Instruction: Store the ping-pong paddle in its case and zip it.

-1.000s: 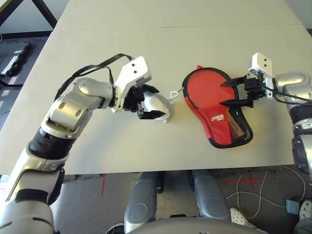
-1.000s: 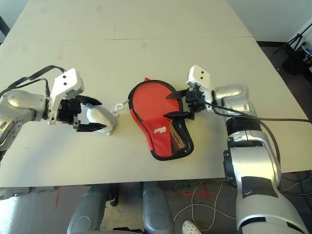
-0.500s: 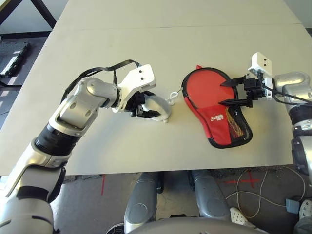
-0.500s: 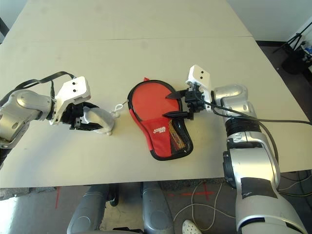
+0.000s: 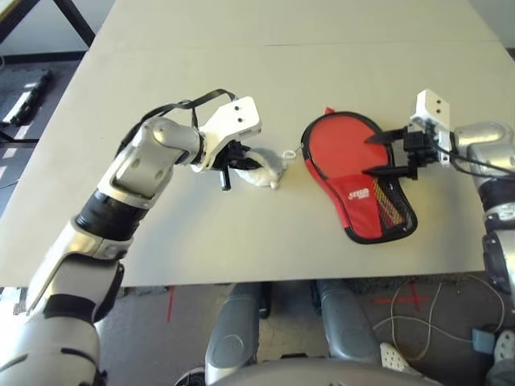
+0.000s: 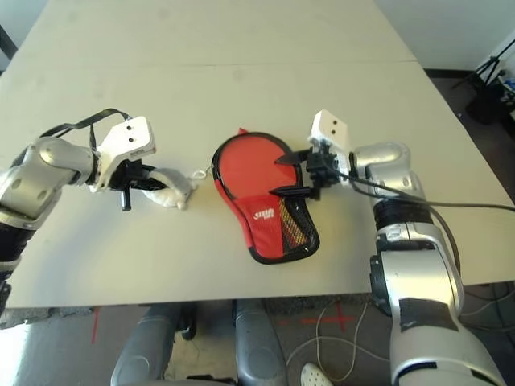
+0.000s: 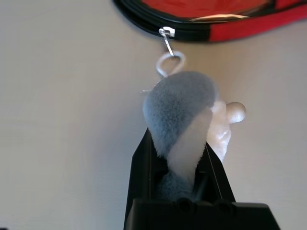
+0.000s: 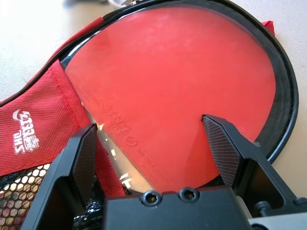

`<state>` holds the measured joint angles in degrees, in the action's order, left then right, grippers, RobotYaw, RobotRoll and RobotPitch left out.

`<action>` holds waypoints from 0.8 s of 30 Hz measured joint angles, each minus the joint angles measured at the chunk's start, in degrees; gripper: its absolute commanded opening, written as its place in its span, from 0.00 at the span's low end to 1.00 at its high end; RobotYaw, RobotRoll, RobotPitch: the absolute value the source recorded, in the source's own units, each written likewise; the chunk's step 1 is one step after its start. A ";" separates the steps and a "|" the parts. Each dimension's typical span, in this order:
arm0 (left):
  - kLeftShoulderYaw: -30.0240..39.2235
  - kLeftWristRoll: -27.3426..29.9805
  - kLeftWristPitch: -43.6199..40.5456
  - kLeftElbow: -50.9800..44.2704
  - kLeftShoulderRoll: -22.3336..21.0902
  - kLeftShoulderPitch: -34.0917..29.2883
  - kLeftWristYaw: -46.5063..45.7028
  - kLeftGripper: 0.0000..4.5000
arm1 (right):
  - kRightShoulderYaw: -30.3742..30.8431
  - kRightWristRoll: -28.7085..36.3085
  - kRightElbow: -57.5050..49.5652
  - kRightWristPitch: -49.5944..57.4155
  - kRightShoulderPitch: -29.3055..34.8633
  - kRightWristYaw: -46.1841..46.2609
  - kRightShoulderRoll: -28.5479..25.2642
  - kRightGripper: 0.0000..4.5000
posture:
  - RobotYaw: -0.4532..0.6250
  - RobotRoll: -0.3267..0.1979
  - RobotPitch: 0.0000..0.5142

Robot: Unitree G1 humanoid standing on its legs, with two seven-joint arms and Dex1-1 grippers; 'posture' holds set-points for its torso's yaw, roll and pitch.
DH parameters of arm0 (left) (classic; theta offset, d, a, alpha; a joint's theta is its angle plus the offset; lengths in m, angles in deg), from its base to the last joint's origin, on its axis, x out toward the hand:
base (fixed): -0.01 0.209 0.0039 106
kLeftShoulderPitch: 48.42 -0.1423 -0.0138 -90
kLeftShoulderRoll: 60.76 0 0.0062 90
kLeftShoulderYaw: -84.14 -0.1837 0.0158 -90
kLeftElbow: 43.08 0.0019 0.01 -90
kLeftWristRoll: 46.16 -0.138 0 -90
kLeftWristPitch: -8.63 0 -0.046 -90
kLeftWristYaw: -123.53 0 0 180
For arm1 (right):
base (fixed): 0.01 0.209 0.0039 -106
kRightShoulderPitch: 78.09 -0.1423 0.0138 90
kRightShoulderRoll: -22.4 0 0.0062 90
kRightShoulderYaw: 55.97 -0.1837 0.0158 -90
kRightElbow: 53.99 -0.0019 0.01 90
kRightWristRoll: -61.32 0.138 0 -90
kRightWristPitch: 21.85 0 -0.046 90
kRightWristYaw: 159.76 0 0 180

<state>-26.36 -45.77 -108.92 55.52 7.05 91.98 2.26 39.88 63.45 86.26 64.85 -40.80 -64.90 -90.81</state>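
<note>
On the left, my left tool (image 7: pixel 180 165) is clamped on the soft grey lump (image 7: pixel 180 110) tied to the zip puller, just left of the case (image 5: pixel 358 213). The paddle (image 8: pixel 177 91) lies inside it, handle nearward; my right tool (image 8: pixel 158 143), spread wide, hovers over its right edge.

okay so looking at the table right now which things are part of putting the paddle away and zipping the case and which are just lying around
Part of the job:
- ping-pong paddle, red face showing, lying inside the open case
- case, red, unzipped
- zip pull at the case's edge
- soft grey-blue lump corded to that pull, pinched by the left gripper
- right gripper, open over the paddle

Just lying about:
- nothing else on the table
</note>
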 measured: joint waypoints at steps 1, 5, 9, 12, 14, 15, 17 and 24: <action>0.01 -1.17 1.36 3.35 1.48 1.73 -1.65 0.07 | -0.02 0.00 -0.22 0.08 0.11 0.04 -0.05 1.00 | 0.36 0.62 0.55; 0.12 -4.89 7.07 15.67 6.88 8.36 -7.68 0.07 | -0.10 0.02 -1.35 0.31 0.72 0.12 -0.16 1.00 | 0.35 0.62 0.55; 0.15 -7.39 14.11 28.56 12.45 14.96 -12.16 0.07 | -0.24 0.10 -2.75 0.31 1.55 0.26 -0.15 1.00 | 0.34 0.62 0.54; 0.39 -8.64 18.68 36.87 15.36 18.95 -14.78 0.07 | -0.37 0.22 -3.79 0.28 2.16 0.49 -0.04 1.00 | 0.33 0.62 0.54; 0.77 -9.27 21.17 41.96 17.33 21.58 -16.33 0.07 | -0.54 0.30 -4.28 0.28 2.57 0.58 -0.14 1.00 | 0.33 0.62 0.54; 1.01 -9.62 22.26 44.14 18.26 22.75 -16.92 0.07 | -0.57 0.31 -4.47 0.28 2.70 0.63 -0.19 1.00 | 0.32 0.62 0.54; 1.45 -10.07 24.66 49.02 20.71 25.54 -18.25 0.07 | -0.69 0.34 -4.86 0.28 3.03 0.78 -0.35 1.00 | 0.32 0.62 0.53; 2.44 -12.05 29.51 60.98 28.00 31.80 -23.52 0.06 | -0.96 0.55 -6.47 0.82 4.08 1.43 -0.72 1.00 | 0.29 0.62 0.53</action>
<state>-23.92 -57.82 -79.41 116.50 35.05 123.78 -21.27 38.92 64.00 79.79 65.67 -36.72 -63.47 -91.52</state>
